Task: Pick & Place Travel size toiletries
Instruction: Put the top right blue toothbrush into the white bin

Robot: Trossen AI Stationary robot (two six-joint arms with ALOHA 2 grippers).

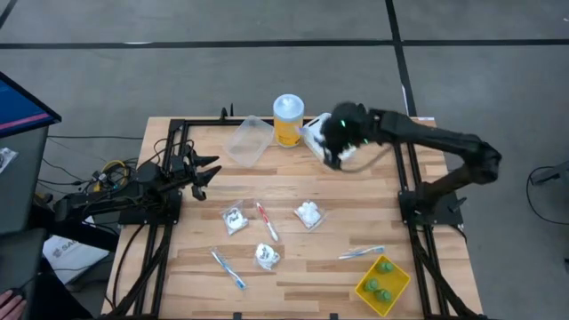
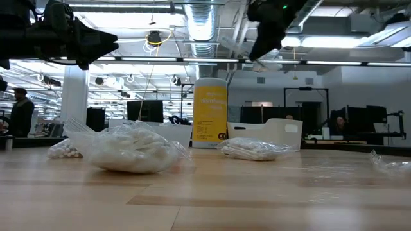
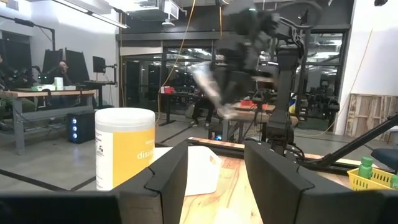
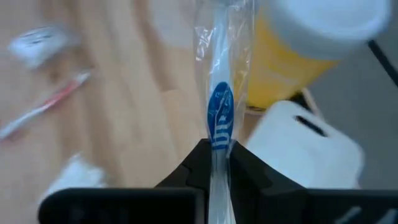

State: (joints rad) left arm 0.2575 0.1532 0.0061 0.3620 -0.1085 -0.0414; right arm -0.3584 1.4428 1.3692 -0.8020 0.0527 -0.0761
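wood of the table [image 2: 205, 199] fills the front of the low view, and on it lies a soft clear packet [image 2: 131, 151] with white stuff inside. a second packet [image 2: 253, 149] sits farther back, near the tall yellow jar [image 2: 210, 112] and a white box [image 2: 273, 135].

up above, the right hand [image 4: 214, 152] is pinched tight on a blue and white toothbrush [image 4: 221, 118] in a clear wrapper. it holds the brush by one end, so the long stick points straight out past the fingers. from the top view the right hand [image 1: 338, 147] hangs over the far side of the table, just beside the jar [image 1: 288, 120] and over the white box [image 1: 316, 138]. a clear tub [image 1: 249, 140] lies on the other side of the jar. i think the brush is meant for one of those, and the white box is the closest, right under the hand. to drop it in, the stick should tip down toward the box.

still waiting on the table are a red and white brush [image 1: 266, 220], two more blue ones [image 1: 228, 268] [image 1: 361, 253] and three packets. the green bottles [image 1: 380, 277] sit in a yellow tray [image 1: 397, 291] at the near right.

the left hand [image 1: 206, 172] waits at the left side, fingers [image 3: 165, 180] partly open, holding nothing. the right arm is much nearer the box.
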